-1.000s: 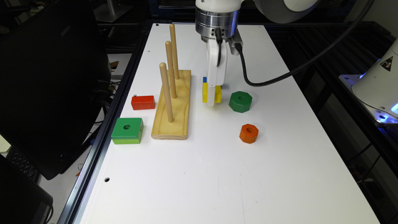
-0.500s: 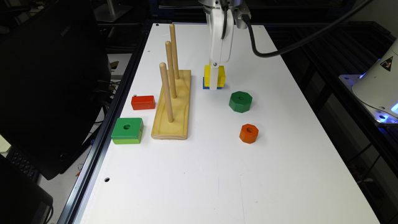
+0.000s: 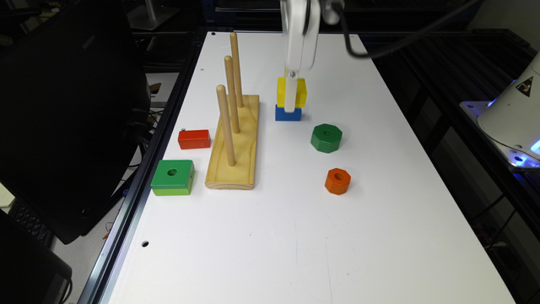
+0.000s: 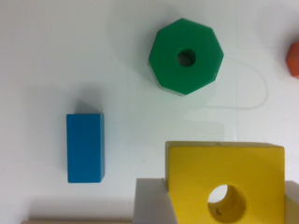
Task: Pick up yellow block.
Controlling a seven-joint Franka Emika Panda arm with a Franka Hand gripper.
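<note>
Spanning the white table (image 3: 379, 219), left to right: green square block (image 3: 173, 177), red block (image 3: 194, 139), wooden peg base (image 3: 234, 143), then gripper (image 3: 291, 103) clamped on the yellow block (image 3: 300, 92), lifted above the blue block (image 3: 288, 114); green octagon (image 3: 326, 137) at its 4 o'clock, orange octagon (image 3: 337, 181) beyond.

- The yellow block (image 4: 224, 184), round hole up, sits clamped between the gripper's (image 4: 219, 205) pale fingers (image 4: 152, 203).
- A blue block (image 4: 84, 147) lies on the white table (image 4: 70, 51), apart from the yellow block.
- A green octagonal block (image 4: 186, 56) lies beyond the yellow block.
- An orange piece (image 4: 294, 58) shows just beside the green one, at the frame edge.
</note>
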